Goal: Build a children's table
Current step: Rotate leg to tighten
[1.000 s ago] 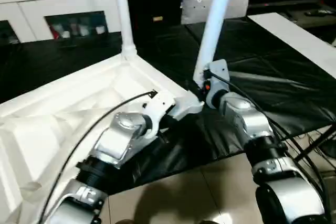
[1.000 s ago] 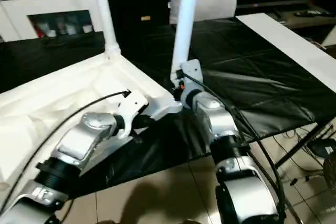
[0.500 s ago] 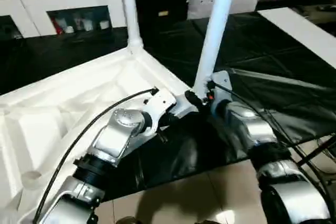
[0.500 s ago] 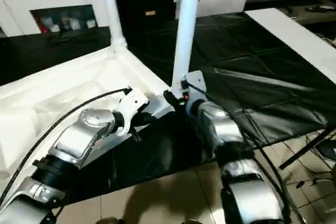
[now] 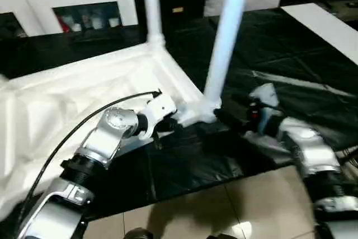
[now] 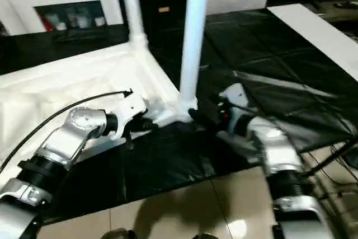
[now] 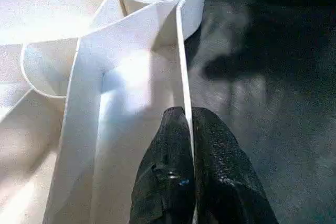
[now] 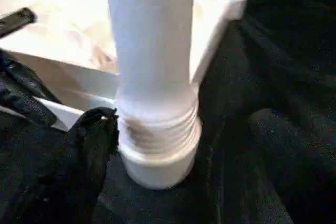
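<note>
Nearest the camera, the two silver forearms are reaching over the edge of the large black-covered work table (image 5: 291, 65), above a beige tiled floor (image 5: 224, 211). The left gripper (image 7: 188, 124) is pinching the thin upright side wall of the white plastic rectangular tabletop (image 5: 67, 104), one black finger on each face of the rim, just short of the corner socket. The tabletop is lying upside down on the black cover, ribbed underside facing up. At its near corner, a white tapered tube leg (image 5: 226, 32) is standing upright in the round socket, its threaded collar showing. The right gripper (image 5: 232, 117) is sitting just beside that leg's base with its jaws spread wide, one finger (image 8: 86, 145) close against the collar and gripping nothing. Farther back, a second white tube leg (image 5: 151, 4) is rising from the far corner. Beyond, a white cabinet (image 5: 72, 4) is standing along the wall, and a long white board (image 5: 327, 26) is lying across the cover's right side.
</note>
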### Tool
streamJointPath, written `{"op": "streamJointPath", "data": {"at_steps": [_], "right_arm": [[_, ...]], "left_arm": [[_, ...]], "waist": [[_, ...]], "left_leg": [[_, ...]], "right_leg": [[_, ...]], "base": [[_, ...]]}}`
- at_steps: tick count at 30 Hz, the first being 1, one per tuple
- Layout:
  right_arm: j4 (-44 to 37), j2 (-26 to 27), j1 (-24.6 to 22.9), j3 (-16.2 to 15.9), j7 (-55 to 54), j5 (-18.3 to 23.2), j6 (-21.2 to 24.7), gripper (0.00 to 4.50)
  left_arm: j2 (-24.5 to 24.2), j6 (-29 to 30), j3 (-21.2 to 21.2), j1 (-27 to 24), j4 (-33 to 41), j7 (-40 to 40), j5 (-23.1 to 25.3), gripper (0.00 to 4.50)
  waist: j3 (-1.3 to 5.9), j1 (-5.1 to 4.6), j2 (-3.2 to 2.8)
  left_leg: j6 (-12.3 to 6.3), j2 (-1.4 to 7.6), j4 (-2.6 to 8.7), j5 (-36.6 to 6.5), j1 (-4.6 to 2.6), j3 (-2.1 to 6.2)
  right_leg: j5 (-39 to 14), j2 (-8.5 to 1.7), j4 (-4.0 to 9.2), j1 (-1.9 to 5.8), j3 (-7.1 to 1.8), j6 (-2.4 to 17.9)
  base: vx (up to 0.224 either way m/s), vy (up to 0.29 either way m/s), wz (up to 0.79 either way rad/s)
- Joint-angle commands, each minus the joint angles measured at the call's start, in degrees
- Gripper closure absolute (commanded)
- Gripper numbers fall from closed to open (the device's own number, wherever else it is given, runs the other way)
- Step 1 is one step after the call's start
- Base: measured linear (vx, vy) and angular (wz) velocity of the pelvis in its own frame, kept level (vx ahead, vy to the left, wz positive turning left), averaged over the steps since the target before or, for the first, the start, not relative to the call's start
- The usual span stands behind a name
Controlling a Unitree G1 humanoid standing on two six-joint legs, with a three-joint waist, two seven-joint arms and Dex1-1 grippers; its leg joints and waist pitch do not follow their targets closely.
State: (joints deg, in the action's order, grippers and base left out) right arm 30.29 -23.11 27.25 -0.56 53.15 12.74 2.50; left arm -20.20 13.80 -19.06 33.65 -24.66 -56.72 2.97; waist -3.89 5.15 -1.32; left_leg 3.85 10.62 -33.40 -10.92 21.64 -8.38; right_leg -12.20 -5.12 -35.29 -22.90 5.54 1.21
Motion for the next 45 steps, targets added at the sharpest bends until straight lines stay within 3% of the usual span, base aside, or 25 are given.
{"op": "streamJointPath", "data": {"at_steps": [1,6,7,9,10,18,24,30,35,38,39,41,43,45], "right_arm": [[-1.9,-1.1,-0.7,-1.3,3.7,0.5,-0.8,0.09],[-4.5,-5.0,-1.6,-5.2,13.6,-0.4,-1.7,0.09],[-4.7,-5.5,-1.6,-5.9,15.0,-0.7,-1.4,0.09],[-4.3,-6.2,-1.0,-7.4,17.5,-1.2,-1.2,0.09],[-4.2,-6.2,-0.9,-7.5,17.7,-1.2,-1.2,0.34],[-3.2,-6.7,0.3,-9.3,22.8,-0.1,0.9,1.00],[-4.1,-7.4,-0.3,-10.0,26.1,0.7,2.9,1.62],[-4.5,-7.4,-1.4,-10.1,27.8,1.2,4.4,1.77],[-5.7,-5.3,-2.2,-8.6,26.5,4.2,8.3,1.78],[-6.9,-2.1,-2.3,-7.6,20.0,4.6,13.5,1.80],[-6.9,-0.8,-2.1,-7.5,16.4,3.5,14.4,1.80],[-6.0,3.0,-1.2,-6.6,6.8,1.1,16.8,1.80],[-3.7,8.2,0.3,-4.4,-3.5,0.2,17.9,1.81],[-2.7,10.1,0.9,-3.9,-7.8,-0.7,17.8,1.81]], "left_arm": [[-0.7,-3.1,-3.6,-0.1,-0.9,-4.0,0.6,4.50],[-2.0,-7.9,-5.4,0.5,-2.2,-8.7,1.2,4.50],[-2.3,-8.8,-5.7,0.6,-2.2,-10.1,1.1,4.50],[-2.8,-10.6,-6.6,0.7,-1.6,-13.1,0.8,4.50],[-2.9,-10.8,-6.7,0.8,-1.5,-13.4,0.8,4.50],[-3.2,-13.1,-8.3,1.1,-1.0,-17.0,1.0,4.50],[-3.1,-13.7,-8.1,1.2,-1.5,-18.0,0.8,4.50],[-3.3,-13.6,-8.0,0.9,-1.8,-18.9,0.1,4.50],[-2.7,-10.3,-6.8,0.0,-0.5,-18.2,-1.2,4.50],[-1.0,-4.6,-4.9,-0.6,1.3,-15.3,-2.7,4.50],[-0.5,-2.2,-4.3,-0.7,2.1,-13.8,-3.0,4.50],[1.4,2.8,-2.6,-0.8,3.6,-9.7,-3.6,4.50],[5.0,7.9,-0.3,-0.4,4.4,-3.0,-3.8,4.50],[6.8,10.1,0.8,-0.1,4.5,0.2,-3.8,4.50]], "waist": [[4.10,-0.15,0.03],[4.18,0.48,-0.01],[4.28,0.51,0.48],[4.26,0.71,0.51],[4.27,0.87,0.48],[4.26,1.75,0.52],[4.58,2.16,0.70],[4.93,2.65,0.82],[4.91,2.79,0.74],[4.68,2.57,0.71],[4.31,2.40,0.53],[4.03,1.78,0.48],[3.67,0.52,0.58],[3.62,-0.40,0.80]], "left_leg": [[-10.01,2.53,2.67,-0.7,-0.54,-0.13],[-9.23,2.78,2.59,-2.4,-0.43,-0.19],[-9.07,2.81,2.59,-2.5,-0.46,-0.29],[-8.67,2.82,2.60,-2.9,-0.44,-0.36],[-8.36,2.87,2.60,-3.3,-0.52,-0.40],[-6.52,2.98,2.64,-5.2,-0.50,-0.69],[-6.68,2.87,2.38,-4.0,-0.41,-0.76],[-7.09,2.80,2.11,-2.3,-0.35,-0.79],[-6.99,2.85,2.09,-2.5,-0.35,-0.77],[-5.66,2.87,2.41,-4.0,-0.36,-0.76],[-5.07,2.91,2.62,-4.8,-0.39,-0.77],[-3.02,2.74,3.08,-7.1,-0.33,-0.68],[-0.77,2.52,3.50,-9.4,-0.15,-0.56],[0.22,2.28,3.59,-11.3,-0.22,-0.51]], "right_leg": [[5.8,-3.52,3.02,3.76,-3.11,17.4],[4.6,-3.51,2.88,3.80,-2.98,17.1],[4.4,-3.64,2.90,3.79,-3.06,17.1],[3.1,-3.71,2.92,3.71,-3.06,17.0],[2.1,-3.69,2.92,3.64,-3.06,16.9],[-0.9,-3.84,2.91,3.39,-3.23,15.9],[-0.2,-3.82,2.75,3.46,-3.21,15.5],[1.2,-3.76,2.43,3.50,-3.12,15.4],[0.8,-3.74,2.39,3.41,-3.11,15.5],[-2.7,-3.75,2.75,3.36,-3.05,14.9],[-4.2,-3.75,2.96,3.16,-3.11,14.6],[-8.8,-3.73,3.50,3.21,-3.10,13.3],[-13.9,-3.88,4.02,3.31,-3.04,11.7],[-17.9,-3.83,4.63,3.38,-2.94,10.2]], "base": [[0.000,0.000,0.00],[0.000,0.000,0.00],[0.000,0.000,0.00],[0.000,0.000,0.00],[0.000,0.000,0.00],[0.000,0.000,0.00],[0.000,0.000,0.00],[0.000,0.000,0.00],[0.000,0.000,0.00],[0.000,0.000,0.00],[0.000,0.000,0.00],[0.000,0.000,0.00],[0.000,0.000,0.00],[0.000,0.000,0.00]]}}
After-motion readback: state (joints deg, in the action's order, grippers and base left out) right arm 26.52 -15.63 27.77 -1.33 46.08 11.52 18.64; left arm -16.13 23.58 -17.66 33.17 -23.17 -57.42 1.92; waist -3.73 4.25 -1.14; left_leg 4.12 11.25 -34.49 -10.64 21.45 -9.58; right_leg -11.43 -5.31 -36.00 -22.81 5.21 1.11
